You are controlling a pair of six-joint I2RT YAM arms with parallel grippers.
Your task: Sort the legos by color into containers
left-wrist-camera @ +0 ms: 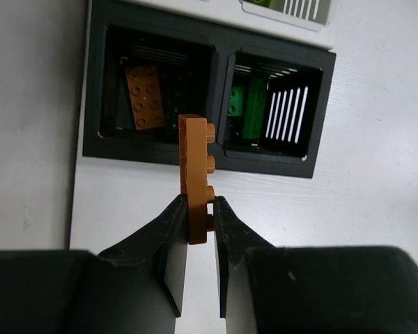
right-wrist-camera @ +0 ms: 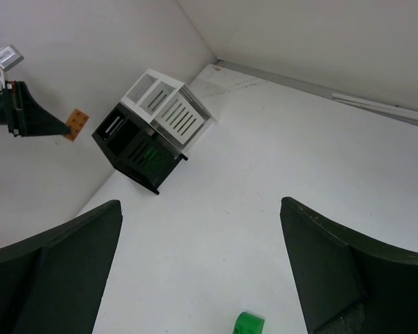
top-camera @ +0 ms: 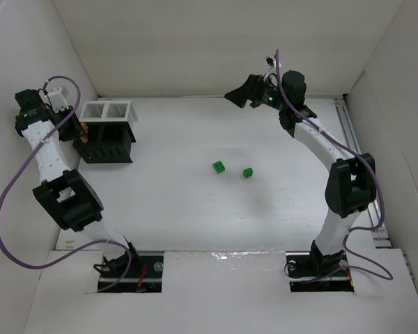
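Legos sit partly in the rack [top-camera: 106,132] and partly out on the table [top-camera: 195,223], inside a plain white booth. Its walls [top-camera: 216,42] rise behind the rack, close along its left side and across the room on the right. The table is matt white, with a metal rail [top-camera: 348,132] along the edge farthest from the rack. The rack stands in the back left corner: black slatted compartments, with a white section on the side toward the back wall. The left arm [top-camera: 56,174] bends up beside the left wall, and the left gripper [left-wrist-camera: 200,209] hangs over the rack's near rim. Its fingers are pressed onto an orange plate [left-wrist-camera: 195,174] held on edge, with the tip lined up with the divider between two black compartments. In the wrist view, the compartment left of that divider holds an orange brick [left-wrist-camera: 145,97] and the one right of it holds green pieces [left-wrist-camera: 245,108]. The right arm [top-camera: 334,160] reaches toward the back wall, well to the right of the rack. The right gripper [right-wrist-camera: 200,204] is raised off the table, fingers spread wide with nothing between them. Two loose green bricks [top-camera: 219,166] [top-camera: 249,172] lie on the table well right of the rack, near each other but apart.
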